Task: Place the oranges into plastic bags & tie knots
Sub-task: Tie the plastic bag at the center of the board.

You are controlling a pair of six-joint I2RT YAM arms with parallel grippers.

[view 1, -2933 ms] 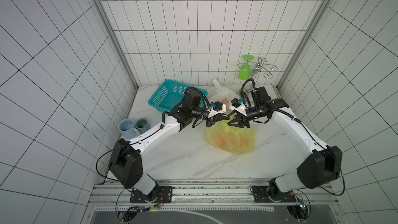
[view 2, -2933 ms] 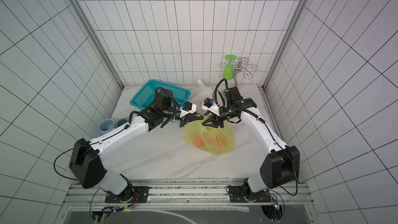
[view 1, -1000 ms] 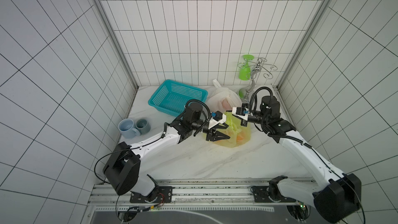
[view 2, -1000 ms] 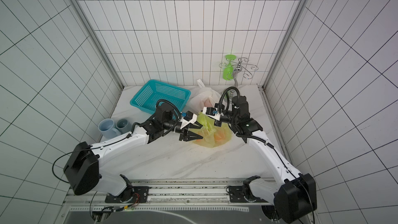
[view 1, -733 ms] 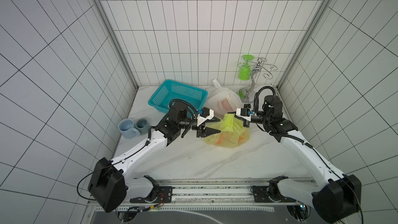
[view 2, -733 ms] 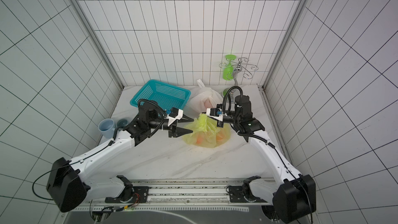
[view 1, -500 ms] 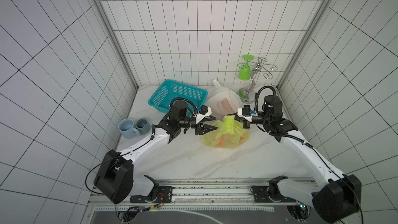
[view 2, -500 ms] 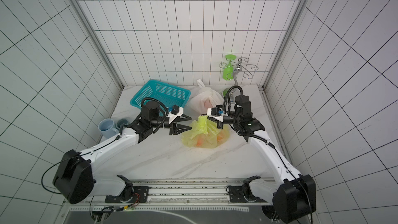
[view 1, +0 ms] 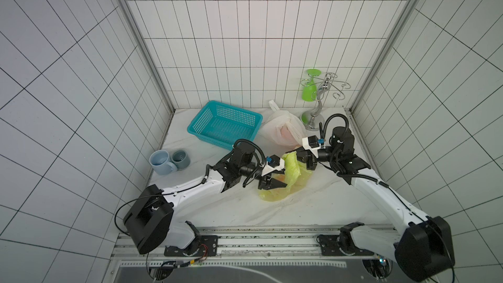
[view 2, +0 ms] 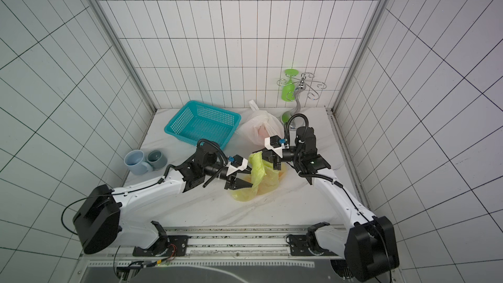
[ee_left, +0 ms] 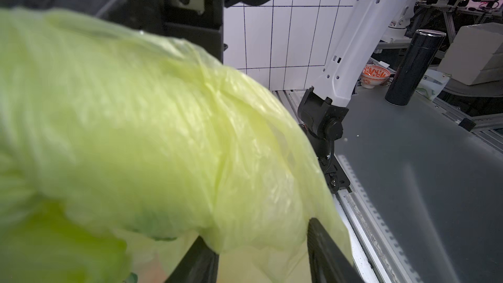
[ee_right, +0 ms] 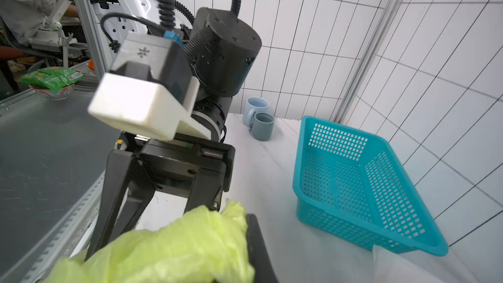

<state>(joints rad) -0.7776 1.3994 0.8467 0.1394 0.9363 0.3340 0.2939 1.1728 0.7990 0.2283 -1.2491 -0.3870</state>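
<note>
**Yellow-green bag: its raised handle crosses the gap of the left claw**

Left claw has its jaws apart. Thin yellow-green film drapes across the gap just ahead of them, and nothing is pinched. That film is the handle of the yellow-green bag. The bag's body lies on the surface just below and ahead of this claw, with oranges showing through the plastic.

The handle's long axis rises steeply from the bag's body, away from the left claw and up to the right claw. It therefore lies crosswise to the left claw's line of reach. The right claw is clamped on the handle's upper end and holds it drawn up. The two claws face each other, near but apart, with the strip between them.

No knot shows on this bag yet. The left claw is the nearer one to the strip's lower part, so it looks best placed to close on it. That judgement depends on the film sitting inside the gap and not merely in front of it, and I cannot tell which.

Beyond the right claw sits the white bag, its top gathered into a tail, with orange fruit inside. Beyond the left claw stands the teal basket.
</note>
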